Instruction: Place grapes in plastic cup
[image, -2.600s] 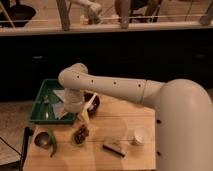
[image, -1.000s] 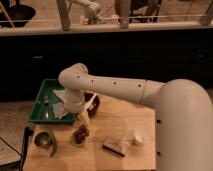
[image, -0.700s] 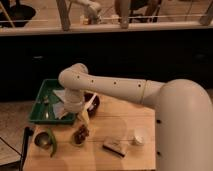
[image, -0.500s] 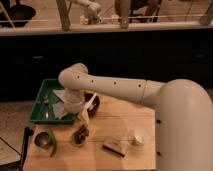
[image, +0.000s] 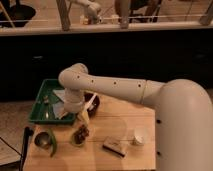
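Tool (image: 83, 125) directly above grapes (image: 80, 134) (grip state unclear); plastic cup (image: 138, 138) well apart, to right.

The white arm (image: 125, 90) bends down at its elbow, the gripper (image: 83, 121) pointing downward

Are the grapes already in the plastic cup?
No: the grapes sit on the wooden table under the gripper, well left of the plastic cup, with the dark block between them.
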